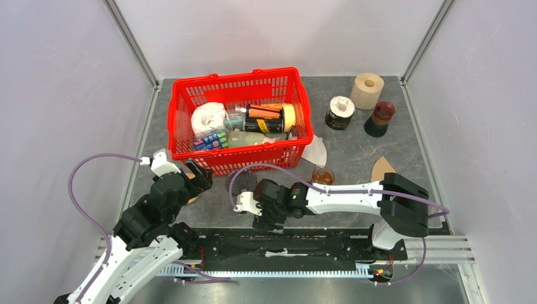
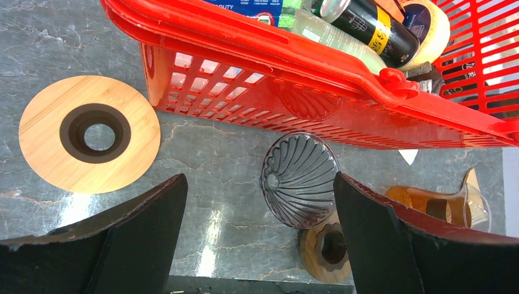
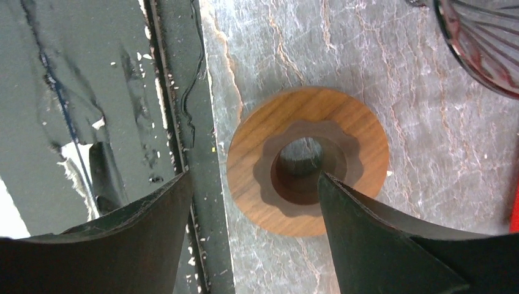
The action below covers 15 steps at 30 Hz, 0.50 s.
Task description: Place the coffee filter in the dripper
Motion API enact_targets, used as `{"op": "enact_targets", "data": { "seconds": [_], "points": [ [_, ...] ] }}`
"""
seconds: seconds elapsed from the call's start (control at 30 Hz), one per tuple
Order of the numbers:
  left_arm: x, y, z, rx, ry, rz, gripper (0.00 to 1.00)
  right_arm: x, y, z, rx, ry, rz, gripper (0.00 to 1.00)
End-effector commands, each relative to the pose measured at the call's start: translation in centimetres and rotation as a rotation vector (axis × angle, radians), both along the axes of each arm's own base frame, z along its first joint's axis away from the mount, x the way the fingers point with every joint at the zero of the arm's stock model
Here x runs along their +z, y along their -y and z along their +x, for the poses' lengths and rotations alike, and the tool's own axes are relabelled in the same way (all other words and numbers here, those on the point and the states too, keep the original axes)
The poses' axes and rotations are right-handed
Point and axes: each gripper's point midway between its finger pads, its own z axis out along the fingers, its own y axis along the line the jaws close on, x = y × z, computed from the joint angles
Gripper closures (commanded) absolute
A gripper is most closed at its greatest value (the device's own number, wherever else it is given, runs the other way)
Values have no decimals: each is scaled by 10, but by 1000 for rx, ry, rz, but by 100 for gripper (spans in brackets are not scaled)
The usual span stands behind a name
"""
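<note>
The clear ribbed glass dripper (image 1: 241,182) lies on its side in front of the red basket; it also shows in the left wrist view (image 2: 300,180). A white paper coffee filter (image 1: 315,152) lies flat by the basket's front right corner, and only its tip (image 2: 408,155) shows in the left wrist view. A brown paper filter (image 1: 382,168) lies further right. My left gripper (image 2: 260,180) is open and empty, above the table just left of the dripper. My right gripper (image 3: 252,180) is open and empty over a dark wooden ring (image 3: 307,160) near the table's front edge.
The red basket (image 1: 190,95) holds bottles and packets. A light wooden ring (image 2: 89,135) lies at the left. An amber glass (image 1: 323,175) stands right of the dripper. Two paper rolls and a dark bottle (image 1: 380,119) stand at the back right. A black rail (image 3: 183,122) borders the front edge.
</note>
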Motion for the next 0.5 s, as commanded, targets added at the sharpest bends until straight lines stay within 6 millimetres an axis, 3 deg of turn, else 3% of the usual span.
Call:
{"op": "enact_targets", "data": {
  "seconds": [0.0,0.13,0.3,0.47],
  "points": [
    [3,1,2,21,17,-50,5,-12,-10,5,13,20,-7,19],
    [4,1,1,19,23,-53,5,-22,-11,16,-23,64,-36,22],
    [4,1,1,21,23,-51,5,-36,-7,22,-70,78,-77,33],
    [3,1,2,24,24,-50,5,-32,-8,17,-98,46,-53,66]
  ]
}}
